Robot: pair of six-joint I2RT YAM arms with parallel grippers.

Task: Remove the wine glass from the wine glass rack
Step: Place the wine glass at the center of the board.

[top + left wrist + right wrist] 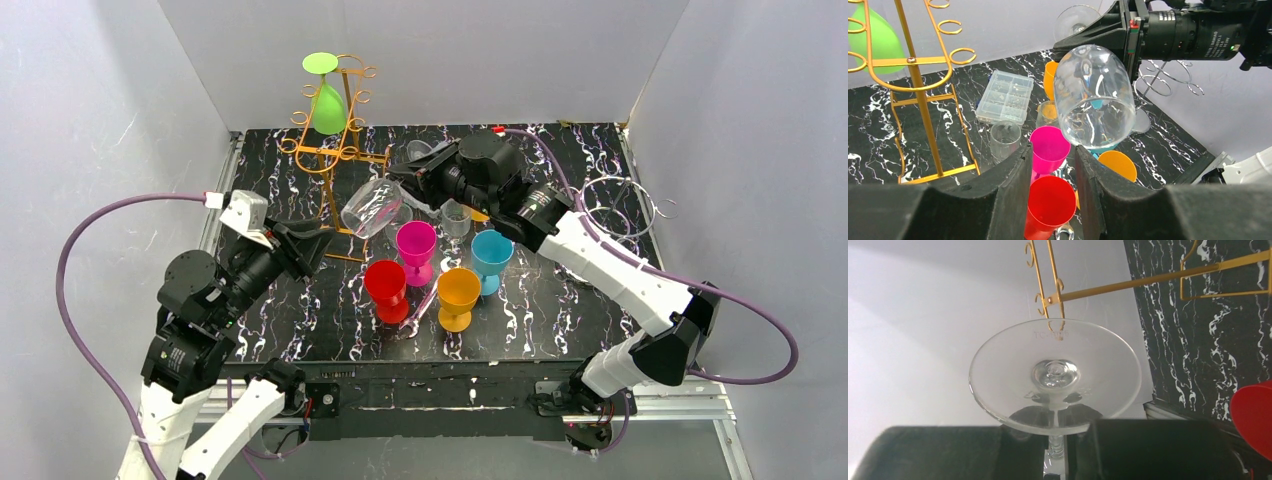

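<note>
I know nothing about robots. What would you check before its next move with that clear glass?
1. Right gripper shut on the clear wine glass stem: ok.
2. Clear wine glass off the gold rack: ok.
3. Left gripper empty, jaws apart: ok.
4. Green wine glass hanging on the rack: ok.
5. Gap between the clear bowl and the pink cup: cannot tell.

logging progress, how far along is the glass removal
Done: the clear wine glass is off the gold rack. In hand: the right gripper grips its stem, holding it tilted above the table. Remaining: setting it down; the green glass hangs on the rack, left gripper open.
</note>
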